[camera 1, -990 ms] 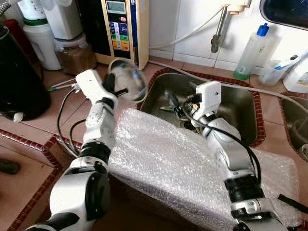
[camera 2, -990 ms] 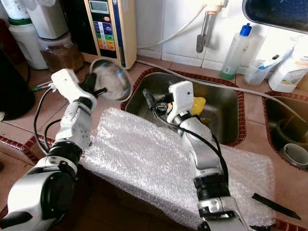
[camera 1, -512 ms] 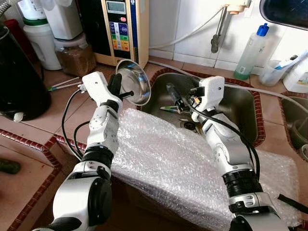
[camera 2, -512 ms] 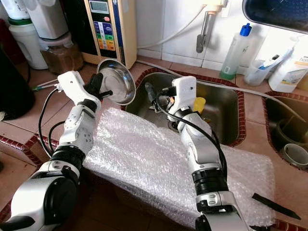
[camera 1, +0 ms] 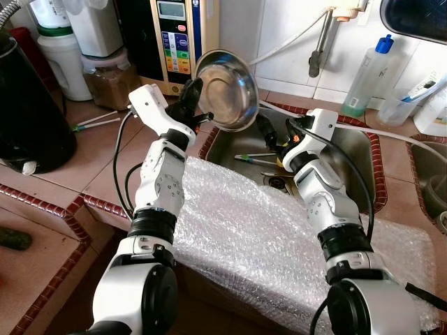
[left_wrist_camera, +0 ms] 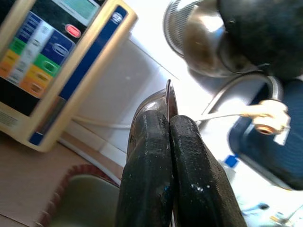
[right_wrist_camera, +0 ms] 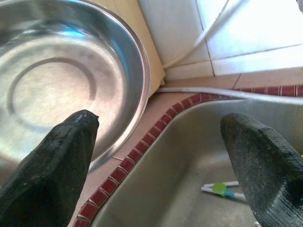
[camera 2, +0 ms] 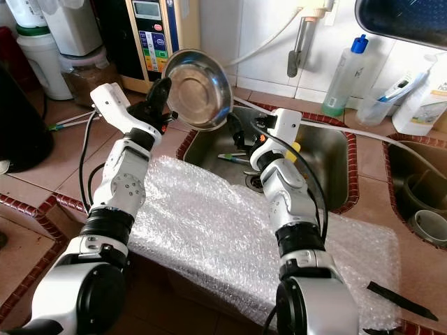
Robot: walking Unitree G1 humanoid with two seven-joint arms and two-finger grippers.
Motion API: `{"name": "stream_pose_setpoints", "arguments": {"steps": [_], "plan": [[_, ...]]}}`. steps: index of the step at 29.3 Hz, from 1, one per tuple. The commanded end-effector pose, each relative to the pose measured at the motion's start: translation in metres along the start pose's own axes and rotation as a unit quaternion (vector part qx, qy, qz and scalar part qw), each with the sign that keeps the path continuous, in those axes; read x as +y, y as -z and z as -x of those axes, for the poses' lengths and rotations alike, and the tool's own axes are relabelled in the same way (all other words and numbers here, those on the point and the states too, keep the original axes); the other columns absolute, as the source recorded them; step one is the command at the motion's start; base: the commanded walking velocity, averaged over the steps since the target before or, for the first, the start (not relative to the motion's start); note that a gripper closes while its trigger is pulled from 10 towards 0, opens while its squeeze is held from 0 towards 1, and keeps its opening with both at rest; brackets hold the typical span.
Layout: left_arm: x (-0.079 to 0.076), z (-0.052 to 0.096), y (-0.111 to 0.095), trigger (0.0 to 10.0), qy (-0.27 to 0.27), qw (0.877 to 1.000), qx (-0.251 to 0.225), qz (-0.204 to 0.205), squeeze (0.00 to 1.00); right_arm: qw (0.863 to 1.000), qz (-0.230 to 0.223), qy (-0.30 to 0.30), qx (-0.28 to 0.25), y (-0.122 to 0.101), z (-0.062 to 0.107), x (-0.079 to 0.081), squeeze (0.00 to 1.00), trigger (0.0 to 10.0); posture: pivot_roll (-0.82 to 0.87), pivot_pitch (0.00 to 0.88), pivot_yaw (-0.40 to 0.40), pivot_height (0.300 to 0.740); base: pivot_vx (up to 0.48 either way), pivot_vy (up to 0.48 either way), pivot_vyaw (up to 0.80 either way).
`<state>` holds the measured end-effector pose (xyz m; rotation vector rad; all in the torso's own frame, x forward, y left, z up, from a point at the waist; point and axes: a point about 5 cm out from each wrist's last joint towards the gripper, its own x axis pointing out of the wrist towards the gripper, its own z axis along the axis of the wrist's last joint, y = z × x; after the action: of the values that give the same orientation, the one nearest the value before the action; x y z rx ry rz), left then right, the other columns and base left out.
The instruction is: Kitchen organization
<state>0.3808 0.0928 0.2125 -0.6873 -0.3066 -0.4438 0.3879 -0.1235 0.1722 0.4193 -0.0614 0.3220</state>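
Left tool [camera 1: 194, 105] pinching one steel bowl [camera 1: 226, 89]; right tool [right_wrist_camera: 161, 165] spread over sink [camera 1: 349, 150].

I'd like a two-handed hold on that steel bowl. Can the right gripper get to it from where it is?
Probably yes. The right gripper is open, facing the steel bowl that the left gripper pinches by its rim, and nothing lies between them.

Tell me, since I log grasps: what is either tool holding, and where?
Left tool pinches the steel bowl by its rim; right tool holds nothing.
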Motion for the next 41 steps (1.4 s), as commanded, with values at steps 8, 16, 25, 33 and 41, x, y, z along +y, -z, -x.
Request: {"name": "stream_pose_setpoints", "arguments": {"steps": [8,16,25,33,41], "plan": [[-0.016,0.001,0.001,0.0,0.045,0.999,0.012,0.019,0.0,0.999,-0.031,-0.007,-0.004,-0.003,-0.011,0.004,0.0,0.0,0.03,0.0,0.005,0.74,0.0,0.0,0.0],[-0.019,0.003,0.001,0.0,0.051,0.998,0.018,0.028,0.0,0.999,-0.05,0.003,-0.019,-0.009,-0.015,0.002,0.0,0.0,0.03,0.0,0.001,0.74,0.0,0.0,0.0],[-0.018,0.005,0.002,0.0,0.05,0.998,0.024,0.041,0.0,0.996,-0.086,0.019,-0.017,-0.006,-0.014,-0.004,0.0,0.0,0.04,0.0,0.0,0.74,0.0,0.0,0.0],[-0.019,0.005,0.001,0.0,0.054,0.997,0.025,0.044,0.0,0.994,-0.105,0.019,-0.006,-0.002,-0.015,-0.003,0.0,0.0,0.05,0.0,0.0,0.74,0.0,0.0,0.0],[-0.019,0.006,0.001,0.0,0.059,0.997,0.027,0.045,0.0,0.992,-0.122,0.009,0.007,0.004,-0.016,0.003,0.0,0.0,0.06,0.0,0.0,0.74,0.0,0.0,0.0]]}}
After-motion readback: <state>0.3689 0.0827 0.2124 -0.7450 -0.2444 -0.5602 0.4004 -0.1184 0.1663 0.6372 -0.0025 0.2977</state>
